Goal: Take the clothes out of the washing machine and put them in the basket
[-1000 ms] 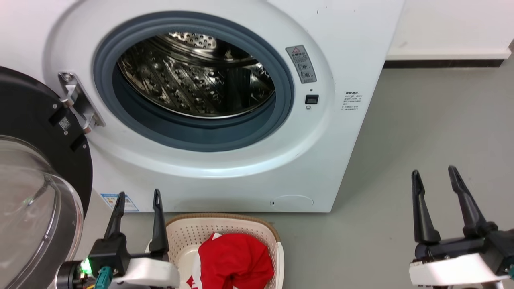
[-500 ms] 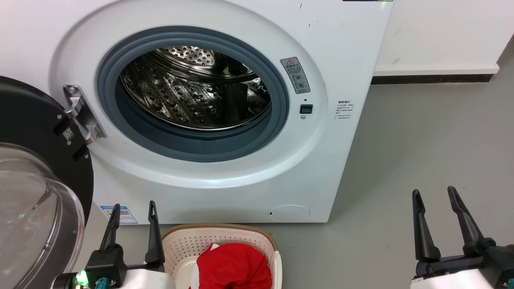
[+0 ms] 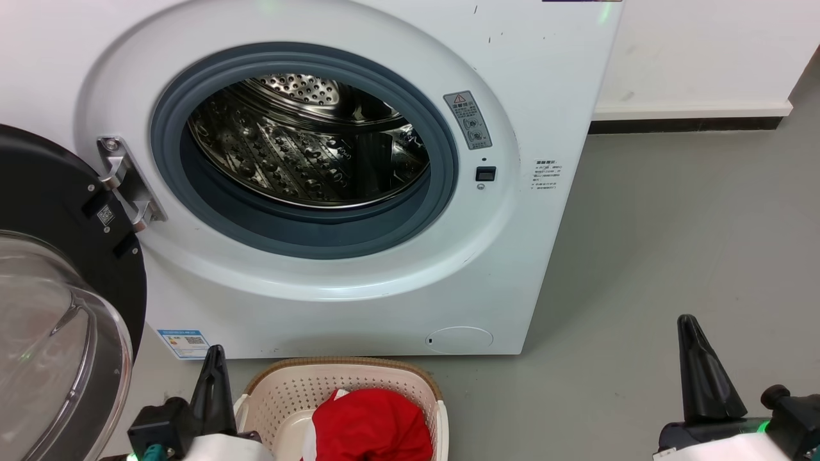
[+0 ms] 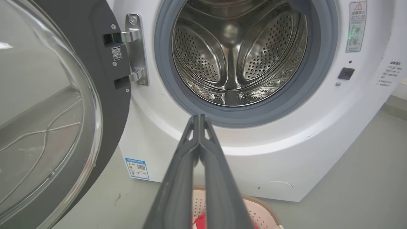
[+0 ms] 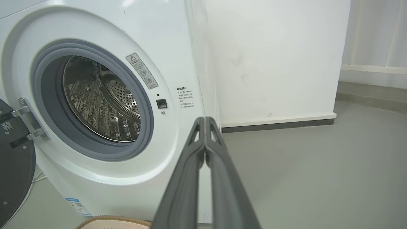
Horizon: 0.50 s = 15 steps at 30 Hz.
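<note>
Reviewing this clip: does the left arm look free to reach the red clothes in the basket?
Probably yes: the left end effector sits just beside the basket, the clothes lie uncovered inside, and nothing stands between them, though it is shut.

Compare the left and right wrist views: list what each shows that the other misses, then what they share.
Left wrist view alone of the two: the door's glass bowl, a scrap of red clothes, the shut left claw. Right wrist view alone of the two: the white wall with its dark skirting, the shut right claw. Both: the washing machine, its steel drum, the basket rim.
</note>
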Motion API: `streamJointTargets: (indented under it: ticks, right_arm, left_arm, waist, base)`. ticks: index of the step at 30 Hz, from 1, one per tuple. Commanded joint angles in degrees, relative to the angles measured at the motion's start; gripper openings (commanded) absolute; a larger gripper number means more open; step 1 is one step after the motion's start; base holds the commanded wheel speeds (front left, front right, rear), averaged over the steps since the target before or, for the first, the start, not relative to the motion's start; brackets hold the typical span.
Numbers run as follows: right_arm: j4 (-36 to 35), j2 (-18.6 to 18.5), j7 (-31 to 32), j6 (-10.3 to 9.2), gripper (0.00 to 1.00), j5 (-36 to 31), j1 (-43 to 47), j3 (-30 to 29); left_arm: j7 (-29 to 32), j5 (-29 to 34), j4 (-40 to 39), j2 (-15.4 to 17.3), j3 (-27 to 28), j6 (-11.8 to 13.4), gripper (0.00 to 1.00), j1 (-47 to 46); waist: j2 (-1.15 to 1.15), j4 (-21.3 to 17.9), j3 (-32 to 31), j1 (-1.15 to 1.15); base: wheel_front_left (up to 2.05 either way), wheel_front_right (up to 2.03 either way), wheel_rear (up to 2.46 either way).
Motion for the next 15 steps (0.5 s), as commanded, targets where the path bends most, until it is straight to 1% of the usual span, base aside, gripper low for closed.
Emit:
streamJointTargets:
  ticks: [1,15]
  right_arm:
    - [-0.33,-0.41,0.41,0.00,0.00,3.03,-1.01,0.04]
    - [3.16,-1.36,3.29,-0.01,0.00,19.21,-3.78,0.32]
  left_arm:
    - [0.50,-2.69,-0.47,0.04,0.53,-0.44,0.00,-1.56]
    - [3.78,-18.34,0.72,0.03,1.11,-2.36,0.00,-3.07]
  waist:
    - [0.00,0.04,0.00,0.00]
    - [0.00,0.25,-0.01,0.00]
  base:
    - [0.00,0.00,0.00]
    - [0.00,0.00,0.00]
